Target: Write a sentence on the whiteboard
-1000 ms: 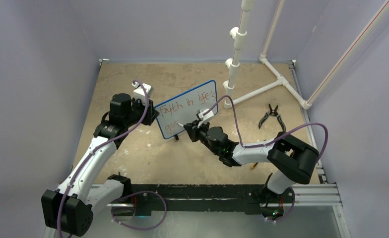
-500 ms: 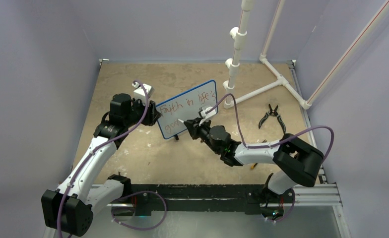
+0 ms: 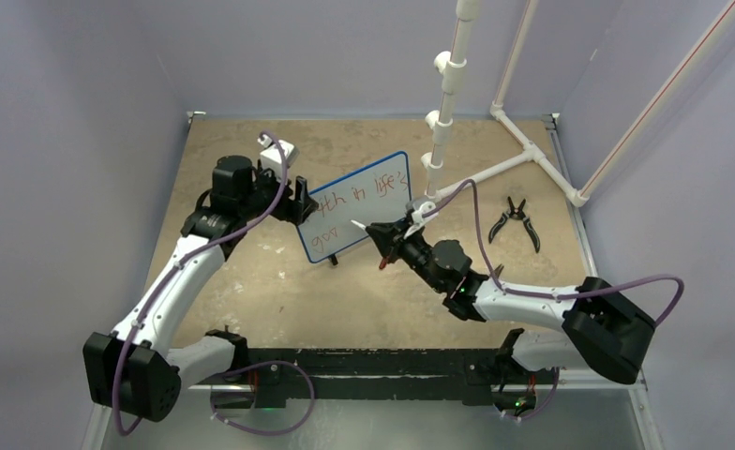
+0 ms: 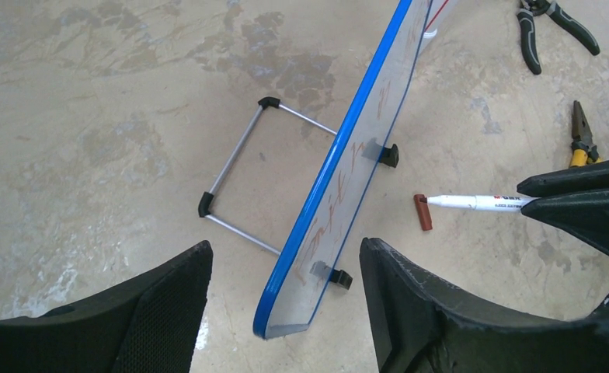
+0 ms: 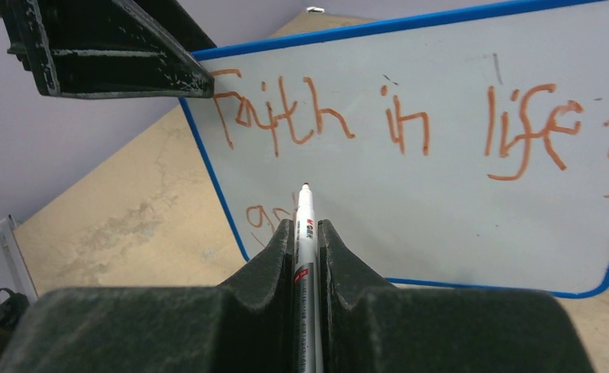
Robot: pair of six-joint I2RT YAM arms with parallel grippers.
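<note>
Right hand (image 5: 305,227) clamps the marker (image 5: 305,203), tip just off the board (image 5: 441,194), which stands tilted on the tabletop (image 3: 251,272), likely poised to finish the sentence (image 5: 317,116); left hand (image 4: 286,247) gapes astride the board's left edge, untouching, perhaps to steady it

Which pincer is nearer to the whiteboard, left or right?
Left. The left pincer, open, straddles the edge of the whiteboard; the right pincer, gripping a marker, stands off before its face.
</note>
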